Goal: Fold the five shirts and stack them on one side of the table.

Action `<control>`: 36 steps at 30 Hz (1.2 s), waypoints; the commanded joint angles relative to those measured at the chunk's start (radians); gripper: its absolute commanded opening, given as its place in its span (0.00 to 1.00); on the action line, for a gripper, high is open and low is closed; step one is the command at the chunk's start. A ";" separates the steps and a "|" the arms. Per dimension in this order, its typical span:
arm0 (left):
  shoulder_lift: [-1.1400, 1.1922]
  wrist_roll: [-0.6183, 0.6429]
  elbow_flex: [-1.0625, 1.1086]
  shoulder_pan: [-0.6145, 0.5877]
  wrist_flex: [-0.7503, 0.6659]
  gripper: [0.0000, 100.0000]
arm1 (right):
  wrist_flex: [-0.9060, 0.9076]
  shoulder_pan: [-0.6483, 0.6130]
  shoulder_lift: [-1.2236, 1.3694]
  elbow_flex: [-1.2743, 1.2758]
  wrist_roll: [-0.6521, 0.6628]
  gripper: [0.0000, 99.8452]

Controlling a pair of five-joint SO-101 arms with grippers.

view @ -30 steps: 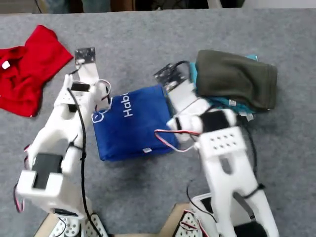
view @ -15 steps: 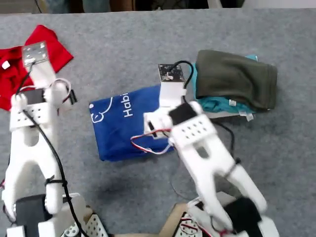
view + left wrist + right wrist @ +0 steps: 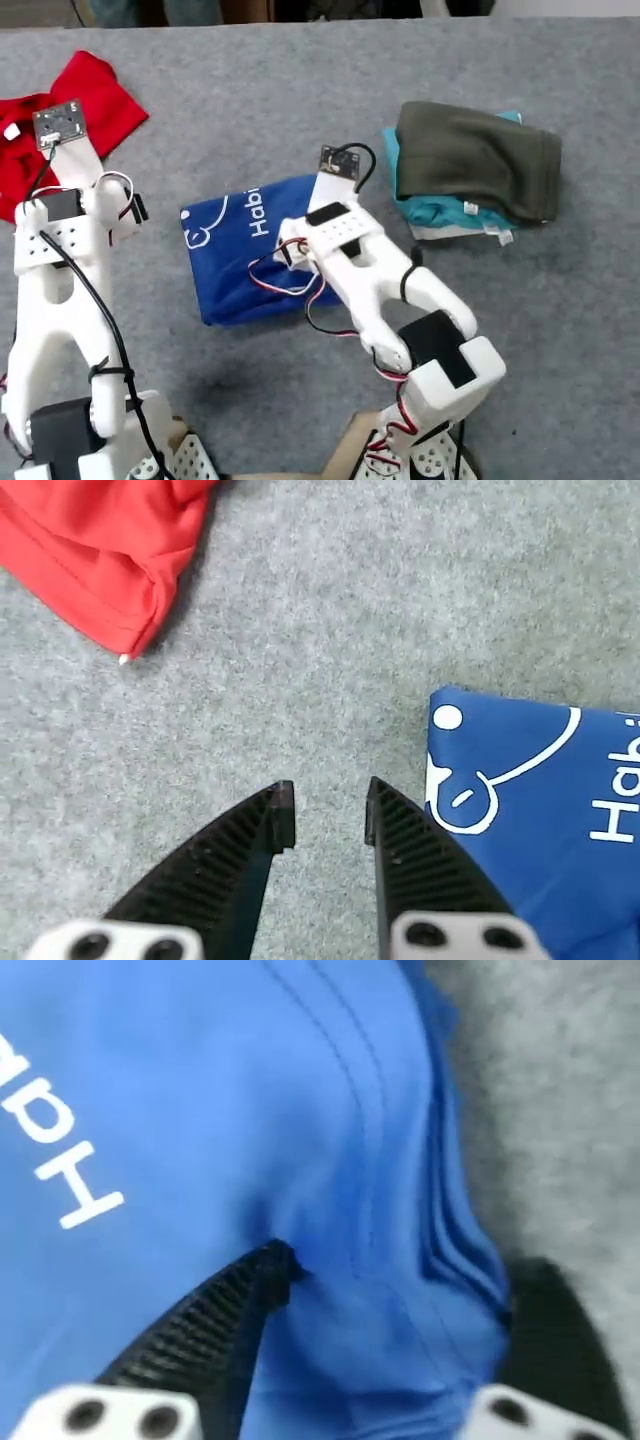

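Showing the grey bench [image 3: 300, 80] from above, with three shirts judged already stacked, one folded and one not yet begun.

The red shirt [image 3: 100, 90] lay crumpled and unfolded, well to the left of the blue shirt [image 3: 240, 265]. It was evidently the one garment not yet folded.

The left end effector [image 3: 328, 810] hung over bare bench just off the blue shirt's left corner, between that corner and the red shirt. Its jaws were parted only narrowly and held nothing. This position probably left the blue shirt clear for the other arm while keeping the red shirt within reach.

The blue shirt sat folded into a flat rectangle with its printed face up, so it could be lifted as a single packet.

The right end effector [image 3: 400, 1300] was at the blue shirt's right-hand folded edge, spread wide. One finger [image 3: 262, 1272] dimpled the top layer and the other sat just outside the edge, so the stacked folds lay between them. Taking this thick edge would probably keep the layers together.

Well to the right of the blue shirt, the olive shirt [image 3: 475, 160] rested on the teal shirt [image 3: 430, 212]. A white shirt [image 3: 455, 232] showed beneath them as a thin strip. This pile marked the side chosen for stacking, and the blue shirt probably belonged on it next.
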 commanded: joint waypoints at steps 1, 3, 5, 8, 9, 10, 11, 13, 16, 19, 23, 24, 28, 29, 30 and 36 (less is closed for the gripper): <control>-0.035 -0.009 0.002 -0.002 0.000 0.14 | 0.049 -0.003 0.013 -0.038 0.003 0.13; -0.034 -0.009 0.002 -0.002 0.000 0.14 | 0.084 -0.003 -0.001 -0.051 0.040 0.05; -0.034 -0.009 0.002 -0.004 0.000 0.14 | 0.120 -0.003 -0.015 -0.056 0.084 0.04; -0.031 -0.009 0.005 -0.005 0.000 0.14 | 0.137 -0.003 -0.031 -0.056 0.118 0.05; -0.032 -0.009 0.008 -0.005 0.000 0.14 | 0.137 -0.003 -0.041 -0.058 0.135 0.05; -0.034 -0.009 0.010 -0.005 0.000 0.14 | 0.138 -0.003 -0.054 -0.067 0.153 0.03; -0.034 -0.009 0.010 -0.005 0.000 0.14 | 0.138 -0.003 -0.068 -0.079 0.172 0.01; -0.034 -0.009 0.008 -0.005 0.000 0.14 | 0.141 0.015 -0.104 -0.107 0.209 0.02; -0.034 -0.009 0.007 -0.005 0.000 0.14 | 0.203 0.063 -0.136 -0.186 0.281 0.01; -0.034 -0.009 0.005 -0.005 0.000 0.14 | 0.333 0.123 -0.136 -0.318 0.393 0.01; -0.034 -0.006 0.001 -0.005 0.000 0.14 | 0.474 0.210 -0.136 -0.526 0.572 0.01; -0.034 -0.005 0.001 -0.005 0.000 0.14 | 0.496 0.236 -0.136 -0.572 0.615 0.01; -0.034 -0.005 0.001 -0.005 0.000 0.14 | 0.522 0.371 -0.114 -0.725 0.769 0.01; -0.034 -0.002 0.001 -0.005 0.000 0.14 | 0.522 0.408 -0.097 -0.760 0.804 0.01; -0.034 0.000 0.001 -0.005 0.000 0.14 | 0.517 0.448 -0.074 -0.792 0.829 0.01; -0.034 0.000 0.001 -0.005 0.000 0.14 | 0.511 0.701 0.127 -1.038 0.878 0.01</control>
